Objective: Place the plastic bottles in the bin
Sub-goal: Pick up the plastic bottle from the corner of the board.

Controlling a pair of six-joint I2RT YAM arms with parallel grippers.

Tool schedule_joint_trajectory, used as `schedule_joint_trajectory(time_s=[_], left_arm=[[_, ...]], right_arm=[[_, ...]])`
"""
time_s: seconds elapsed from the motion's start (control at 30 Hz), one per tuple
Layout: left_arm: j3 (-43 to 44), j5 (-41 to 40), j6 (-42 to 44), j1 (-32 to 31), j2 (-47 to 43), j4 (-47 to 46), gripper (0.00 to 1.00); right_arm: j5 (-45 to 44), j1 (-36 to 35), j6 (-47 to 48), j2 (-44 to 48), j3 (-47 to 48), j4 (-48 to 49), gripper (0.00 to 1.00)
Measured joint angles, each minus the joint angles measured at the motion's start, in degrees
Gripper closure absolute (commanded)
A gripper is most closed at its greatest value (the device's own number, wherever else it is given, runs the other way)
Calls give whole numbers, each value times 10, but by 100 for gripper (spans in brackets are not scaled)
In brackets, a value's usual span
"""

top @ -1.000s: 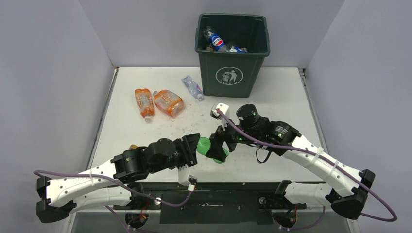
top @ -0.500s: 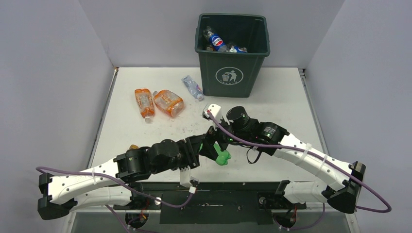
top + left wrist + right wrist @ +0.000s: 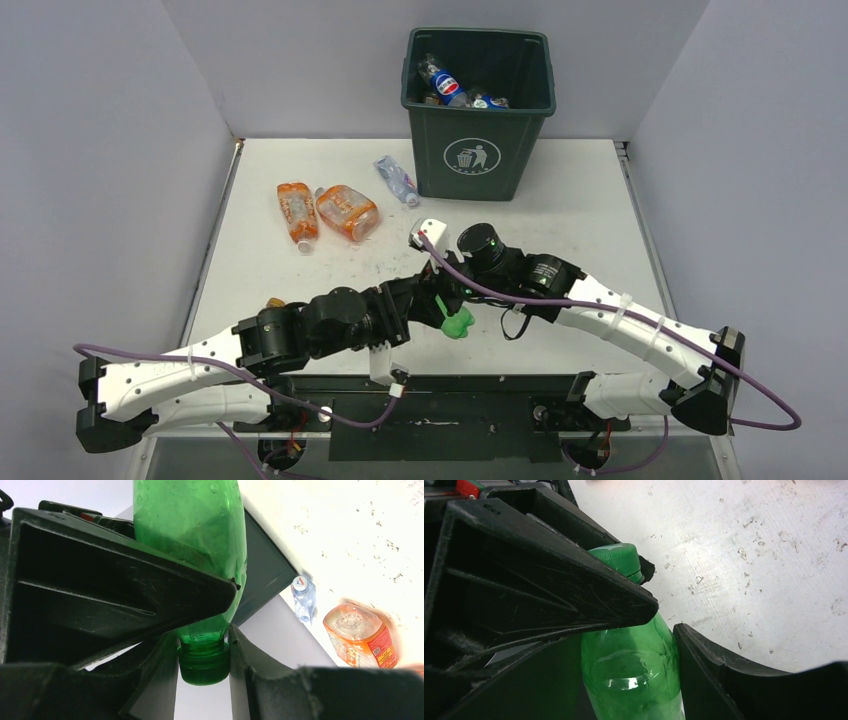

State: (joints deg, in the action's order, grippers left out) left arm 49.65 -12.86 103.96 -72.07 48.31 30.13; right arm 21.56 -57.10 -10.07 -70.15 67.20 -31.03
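Near-centre, well short of the far dark green bin (image 3: 520,150), my left gripper (image 3: 233,606) pinches the neck of the crushed green plastic bottle (image 3: 455,322) and my right gripper (image 3: 666,616) clamps its body; I'd release left only once right holds firm.

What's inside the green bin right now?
Inside the bin, a few crushed bottles show above its front rim, among them a blue-labelled bottle. The front wall hides whatever lies lower, so no count is possible.

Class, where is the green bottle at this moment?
Top view: the green bottle is at the centre-front of the table, gripped by the left gripper at its neck and the right gripper at its body, short of the bin.
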Motion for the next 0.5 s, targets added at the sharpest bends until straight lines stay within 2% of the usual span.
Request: schedule_joint_trajectory(time_s=[0.07, 0.1, 0.13, 0.3, 0.5], left_arm=[[-2, 0, -6, 0, -4, -4, 43], [-4, 1, -12, 0, -7, -8, 6], [-5, 4, -18, -1, -10, -16, 3], [-8, 7, -90, -3, -46, -71, 4], [-46, -22, -226, -3, -80, -150, 4]], right_arm=[[-1, -1, -2, 4, -4, 6, 60], [-2, -2, -3, 9, -6, 9, 61], [-12, -3, -5, 14, -9, 10, 61], [-87, 1, -22, 69, -40, 26, 61], [-203, 9, -49, 192, -89, 108, 59]])
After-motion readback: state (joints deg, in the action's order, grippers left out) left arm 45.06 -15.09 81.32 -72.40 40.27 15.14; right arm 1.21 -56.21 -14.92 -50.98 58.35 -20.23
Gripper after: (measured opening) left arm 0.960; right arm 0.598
